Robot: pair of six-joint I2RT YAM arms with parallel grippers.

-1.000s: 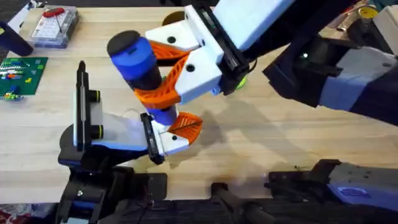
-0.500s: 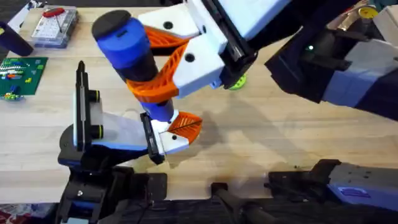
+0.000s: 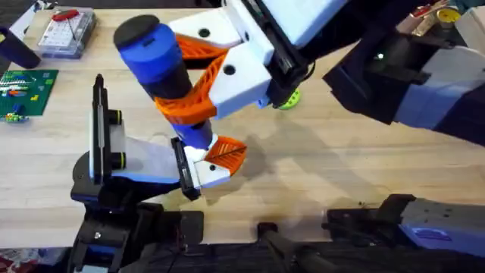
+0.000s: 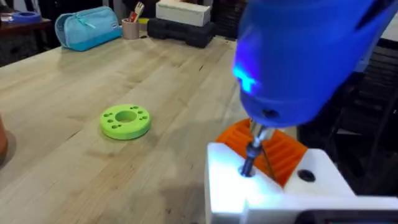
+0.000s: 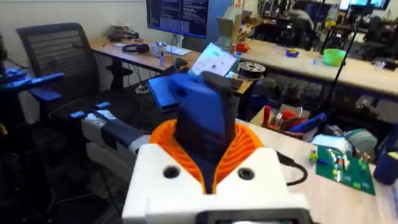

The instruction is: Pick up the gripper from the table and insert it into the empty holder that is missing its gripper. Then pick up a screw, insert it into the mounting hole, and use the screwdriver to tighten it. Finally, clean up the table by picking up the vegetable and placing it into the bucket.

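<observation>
Right gripper (image 3: pixel 198 85) clamped on screwdriver (image 3: pixel 163 72), orange pads around its blue body, bit tip (image 4: pixel 247 167) seated in white part's mounting hole, that part mounted on left gripper (image 3: pixel 201 171), lime disc (image 4: pixel 125 120) nearby on table (image 4: pixel 74 87).

Screwdriver (image 3: pixel 163 72) upright in right fingers (image 3: pixel 198 102)

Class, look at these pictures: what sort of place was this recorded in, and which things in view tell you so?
Probably a robotics or electronics lab. A green toy-brick baseplate lies on the pale wooden table, a black mesh office chair stands beside it, and lit computer monitors sit on cluttered workbenches behind.
</observation>
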